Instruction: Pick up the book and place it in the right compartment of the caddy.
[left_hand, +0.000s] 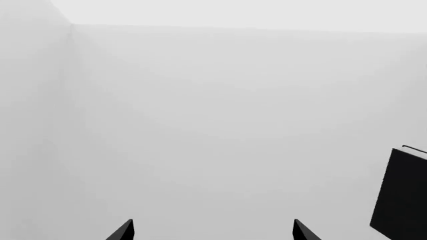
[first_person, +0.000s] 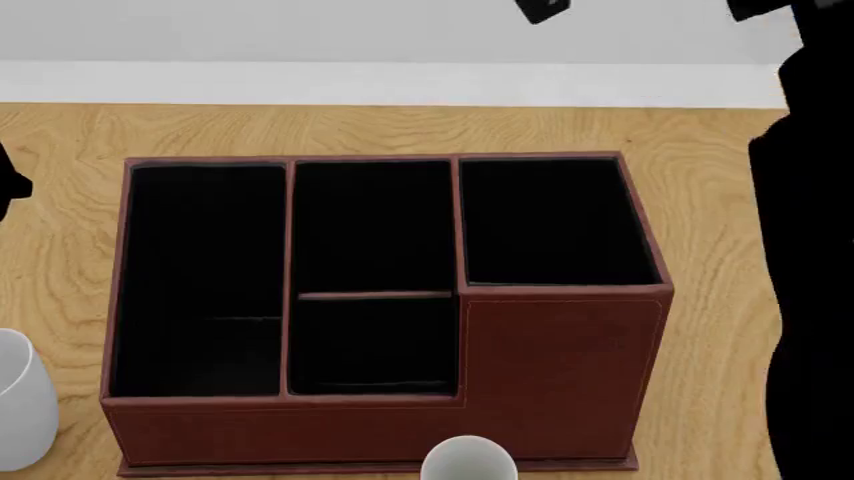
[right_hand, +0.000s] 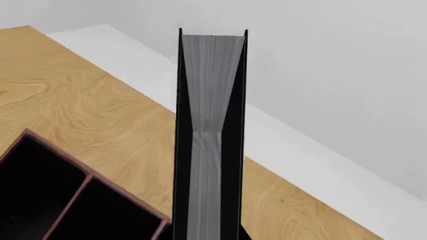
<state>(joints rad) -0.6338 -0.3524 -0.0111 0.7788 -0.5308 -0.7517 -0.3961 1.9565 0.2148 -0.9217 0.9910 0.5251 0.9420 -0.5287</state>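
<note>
Right claw grips the black book (right_hand: 210, 150), grey-white pages showing.

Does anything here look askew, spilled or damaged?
Nothing stands out. The caddy sits square and intact on the wooden table, its right compartment empty. The book is lifted off the table; nothing looks spilled.

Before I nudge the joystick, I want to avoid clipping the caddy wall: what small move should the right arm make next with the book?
Probably shift it toward the robot's left. The book, gripped in the right end effector, hangs at or past the head view's top edge, outside the caddy, so it is not yet over the right compartment.
</note>
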